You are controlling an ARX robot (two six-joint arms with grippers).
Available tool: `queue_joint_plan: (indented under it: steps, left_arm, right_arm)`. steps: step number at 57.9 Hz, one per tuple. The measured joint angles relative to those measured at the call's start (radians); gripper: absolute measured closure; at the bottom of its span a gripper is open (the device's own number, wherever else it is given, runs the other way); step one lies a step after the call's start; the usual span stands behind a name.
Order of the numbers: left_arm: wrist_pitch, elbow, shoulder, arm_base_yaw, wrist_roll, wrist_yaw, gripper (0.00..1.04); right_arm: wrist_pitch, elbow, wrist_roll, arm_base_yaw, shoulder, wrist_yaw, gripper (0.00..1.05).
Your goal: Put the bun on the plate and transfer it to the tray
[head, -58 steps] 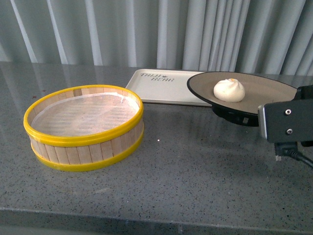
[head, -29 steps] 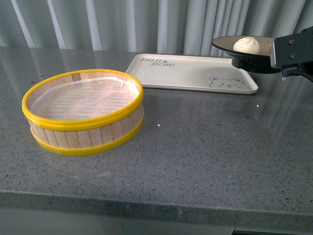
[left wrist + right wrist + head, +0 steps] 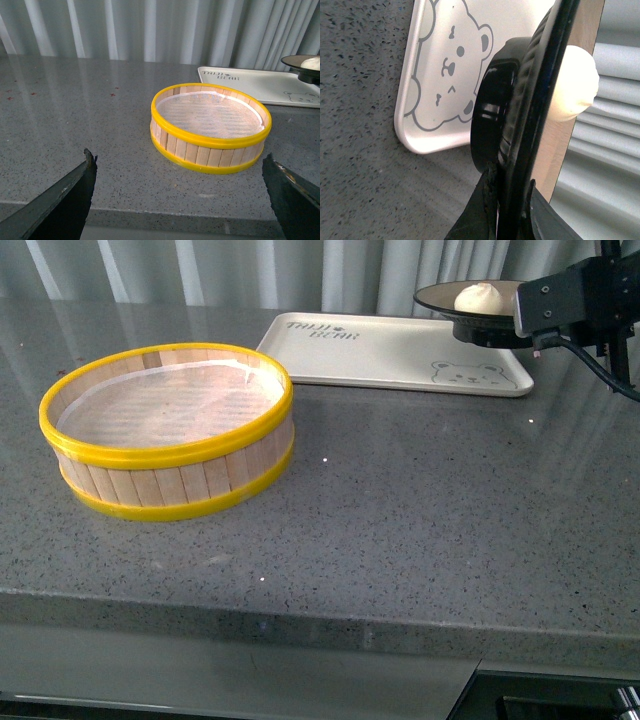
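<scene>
Front view | right hand [image 3: 509,197] clamps plate [image 3: 440,292] | bun [image 3: 478,297] on it | over tray [image 3: 370,352]

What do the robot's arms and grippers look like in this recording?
The left gripper has two matte black fingers, broad at the base and tapering to points. The right gripper shows dark fingers too. That arm carries a boxy dark grey housing, with a black cable trailing from it. No markings are visible.
</scene>
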Motion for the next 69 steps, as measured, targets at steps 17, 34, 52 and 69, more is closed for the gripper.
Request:
queue_joint_plan:
  steps: [17, 34, 52, 69]
  left_arm:
    - [0.0, 0.0, 0.0, 0.0, 0.0, 0.0, 0.07]
    - [0.0, 0.0, 0.0, 0.0, 0.0, 0.0, 0.07]
    - [0.0, 0.0, 0.0, 0.0, 0.0, 0.0, 0.07]
    - [0.0, 0.0, 0.0, 0.0, 0.0, 0.0, 0.07]
  right_arm:
    - [-0.087, 0.238, -0.006, 0.049, 0.154, 0.014, 1.02]
    - [-0.107, 0.329, 0.009, 0.108, 0.222, 0.027, 1.02]
    - [-0.066, 0.276, 0.019, 0.13, 0.239, 0.04, 1.02]
    - [-0.037, 0.203, 0.032, 0.133, 0.21, 0.071, 0.94]
